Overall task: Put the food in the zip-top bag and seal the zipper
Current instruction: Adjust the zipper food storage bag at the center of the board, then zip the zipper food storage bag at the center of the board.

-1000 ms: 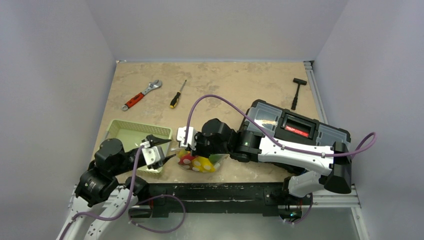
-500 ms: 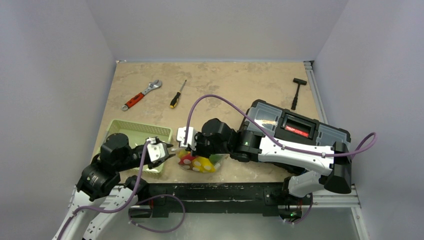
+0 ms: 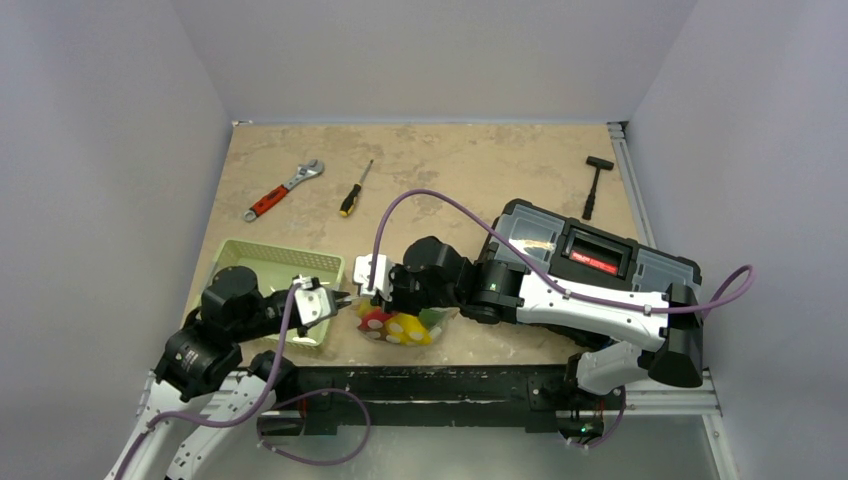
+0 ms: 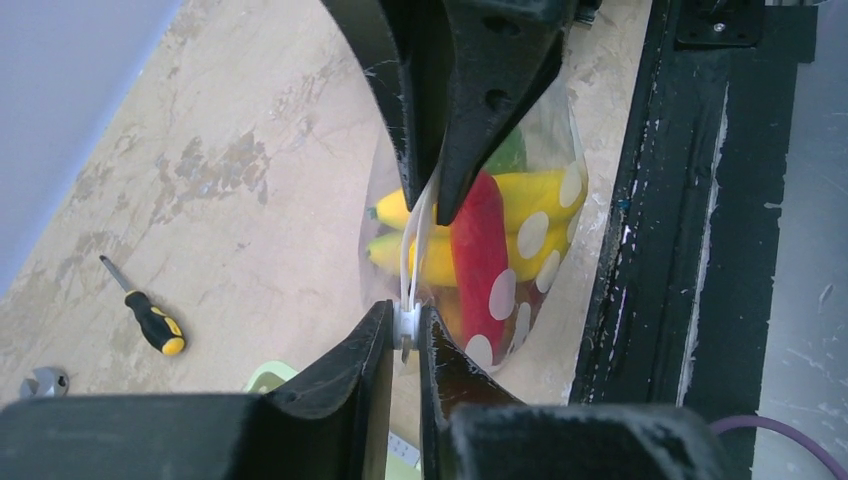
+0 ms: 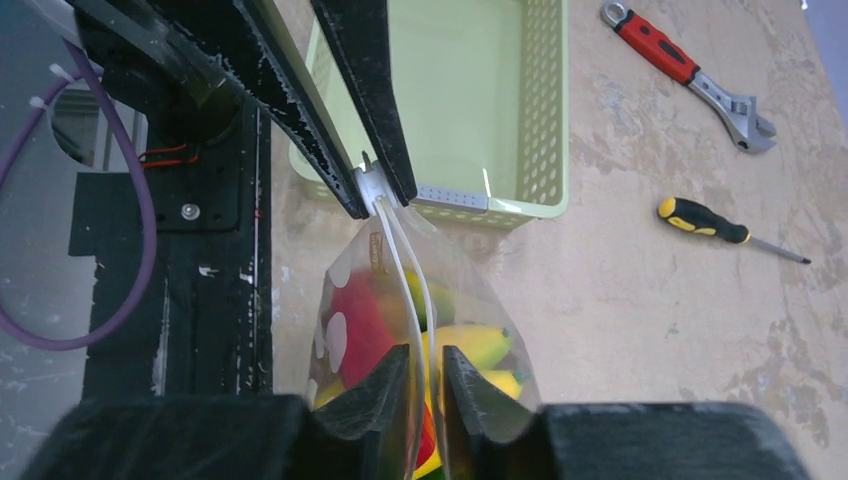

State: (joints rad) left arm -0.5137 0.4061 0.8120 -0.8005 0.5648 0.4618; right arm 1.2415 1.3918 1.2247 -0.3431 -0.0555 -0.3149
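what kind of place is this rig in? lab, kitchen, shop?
Likely a robot test bench, not a kitchen: bare walls box in one table, a wrench, screwdriver and toolbox lie on it, and the bag holds toy food.

food (image 4: 483,250) in zip-top bag (image 3: 402,328) at near edge, basket (image 3: 262,262) just left, toolbox (image 3: 590,255) right, wrench (image 3: 283,189), screwdriver (image 3: 354,190) behind

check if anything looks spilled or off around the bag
Nothing spilled: the food sits inside the zip-top bag. One oddity: between the left gripper and right gripper, only the left one pinching the zipper, its two strips bow apart, so the mouth looks unsealed there.
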